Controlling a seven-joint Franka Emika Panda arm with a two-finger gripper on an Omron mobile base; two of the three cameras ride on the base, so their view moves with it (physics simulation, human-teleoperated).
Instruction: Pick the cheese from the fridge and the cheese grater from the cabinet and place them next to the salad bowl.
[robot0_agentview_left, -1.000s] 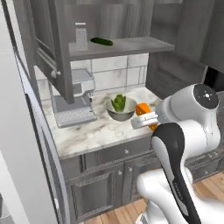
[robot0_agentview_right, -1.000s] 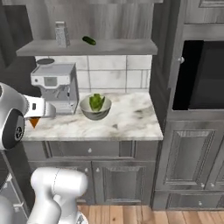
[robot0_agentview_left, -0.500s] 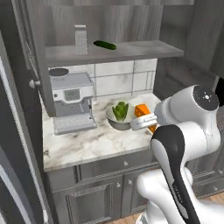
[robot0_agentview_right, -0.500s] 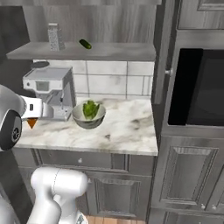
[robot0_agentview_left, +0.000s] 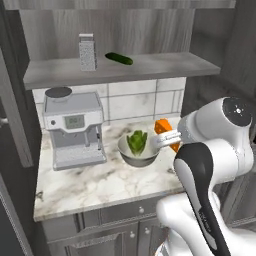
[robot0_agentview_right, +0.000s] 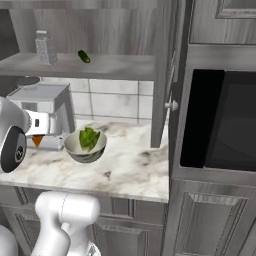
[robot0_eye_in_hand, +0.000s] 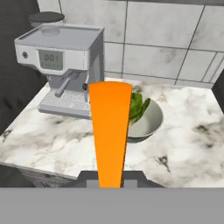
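— One item in hand: cheese (robot0_eye_in_hand: 109, 135), an orange wedge, clamped between the fingers of the gripper (robot0_eye_in_hand: 110, 178). Jaws closed tight around its middle.

— Position against the salad bowl (robot0_agentview_left: 138, 151)?

— Held in the air just beside the salad bowl, on its right as seen from the left base camera (robot0_agentview_left: 166, 132). Not touching the rim. From the hand camera, overlaps the bowl's left edge, with the bowl (robot0_eye_in_hand: 146, 120) lying behind it on the marble counter (robot0_eye_in_hand: 183, 131).

— Bowl contents?

— Green lettuce (robot0_agentview_right: 89, 137) inside a round grey shell. Upright, resting flat on the counter.

— Cheese grater?

— Standing upright on the open cabinet shelf (robot0_agentview_left: 150, 67), well above the salad bowl and to its left (robot0_agentview_left: 87, 52). Grey, speckled faces, handle on top. Also seen from the right base camera at the shelf's left end (robot0_agentview_right: 45, 47).

— Anything else on that shelf?

— One dark green cucumber (robot0_agentview_left: 119, 58), lying on its side near the grater, apart from it, roughly above the salad bowl.

— Other items around the bowl?

— Grey coffee machine (robot0_agentview_left: 73, 127), left of the salad bowl on the same counter, near but not touching. White tiled backsplash (robot0_eye_in_hand: 175, 39) behind both.

— Right of the bowl?

— From the right base camera, bare marble, then a tall dark unit with a black oven door (robot0_agentview_right: 220, 125), well apart from the bowl.

— Cabinet itself?

— Dark grey wood grain (robot0_agentview_right: 125, 27), above the salad bowl.
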